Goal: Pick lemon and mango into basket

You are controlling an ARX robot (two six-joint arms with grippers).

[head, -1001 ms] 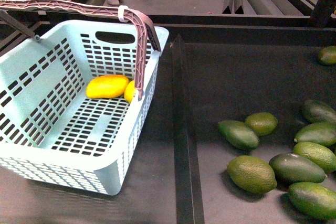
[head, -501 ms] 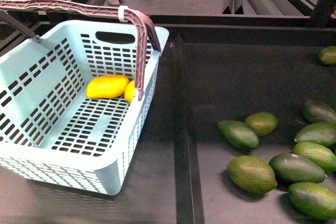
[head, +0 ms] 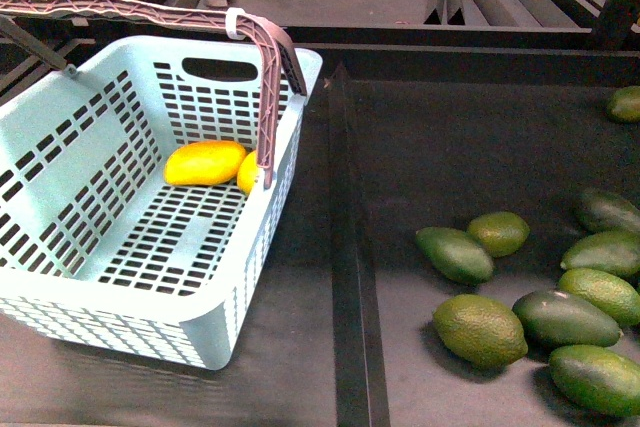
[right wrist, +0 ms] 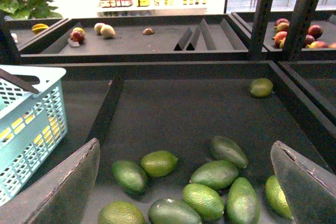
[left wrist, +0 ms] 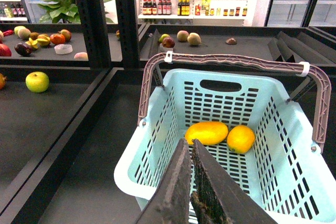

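My left gripper (left wrist: 191,182) has its jaws pressed shut on nothing, hanging over the near rim of the basket (head: 60,287). Inside, the mango (head: 204,163) lies on the slotted floor toward the far wall, and the lemon (head: 247,173) touches it at its 3 o'clock end. Both fruits look delivered, so I judge the job done bar the retreat: I should lift my left arm straight up and back, keeping clear of the handle (head: 150,13) so the basket is not tipped. My right gripper (right wrist: 186,182) has its jaws spread wide and empty above the green fruits (right wrist: 205,200) on the bench (head: 480,147); it should leave them alone. From the front, the handle's post hides most of the lemon, and neither arm shows there.
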